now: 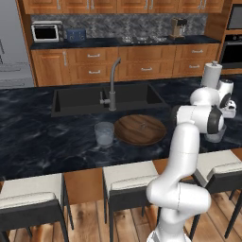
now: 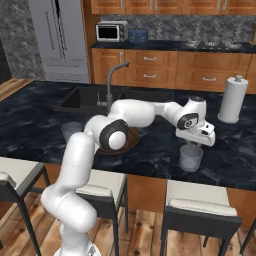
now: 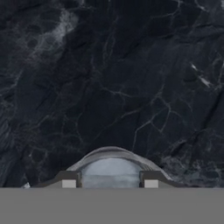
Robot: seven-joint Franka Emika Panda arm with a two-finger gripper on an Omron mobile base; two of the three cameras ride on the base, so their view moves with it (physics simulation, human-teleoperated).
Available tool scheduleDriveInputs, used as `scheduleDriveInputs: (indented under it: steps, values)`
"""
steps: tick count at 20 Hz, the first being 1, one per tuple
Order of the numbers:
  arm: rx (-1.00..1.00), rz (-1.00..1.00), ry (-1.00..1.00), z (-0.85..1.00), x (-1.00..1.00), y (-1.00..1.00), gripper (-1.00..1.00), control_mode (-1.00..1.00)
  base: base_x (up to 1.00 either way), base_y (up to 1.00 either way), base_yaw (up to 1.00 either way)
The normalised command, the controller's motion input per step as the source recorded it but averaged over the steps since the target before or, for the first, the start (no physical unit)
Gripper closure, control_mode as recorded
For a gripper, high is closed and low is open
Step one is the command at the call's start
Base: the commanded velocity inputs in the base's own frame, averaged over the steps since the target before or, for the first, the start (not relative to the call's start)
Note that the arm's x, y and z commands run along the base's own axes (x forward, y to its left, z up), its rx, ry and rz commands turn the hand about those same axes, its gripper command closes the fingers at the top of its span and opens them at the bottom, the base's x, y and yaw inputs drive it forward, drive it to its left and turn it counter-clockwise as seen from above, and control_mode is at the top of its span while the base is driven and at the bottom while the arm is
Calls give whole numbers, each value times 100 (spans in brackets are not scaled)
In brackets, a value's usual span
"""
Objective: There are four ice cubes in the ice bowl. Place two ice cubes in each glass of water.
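Note:
My gripper [image 2: 192,144] hangs just above the right glass of water [image 2: 191,158], pointing down at it. In the hand view the glass rim [image 3: 111,154] curves right under the fingertips [image 3: 68,183]. The pale water in the glass shows through the gap between them; my gripper [image 3: 110,183] is open and holds nothing. The other glass of water [image 1: 104,133] stands left of the wooden ice bowl [image 1: 140,129]. I cannot make out any cubes in the bowl. The arm partly hides the right glass [image 1: 215,137] in the left base view.
A sink [image 1: 85,100] with a faucet [image 1: 113,85] lies behind the bowl. A white paper-towel roll [image 2: 232,100] stands behind and to the right of the right glass. Stools [image 2: 202,212] line the counter's near edge.

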Motion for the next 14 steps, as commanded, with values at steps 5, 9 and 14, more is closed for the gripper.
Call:
scheduleDriveInputs:
  steps: [5, 9, 14]
  values:
    - [0, -3, -3, -14, 0, -4, 100, -100, 0, 0, 0]
    - [0, -3, -4, -11, 0, -7, 100, -100, 0, 0, 0]
    - [0, -3, -2, -9, 2, -7, 100, -100, 0, 0, 0]
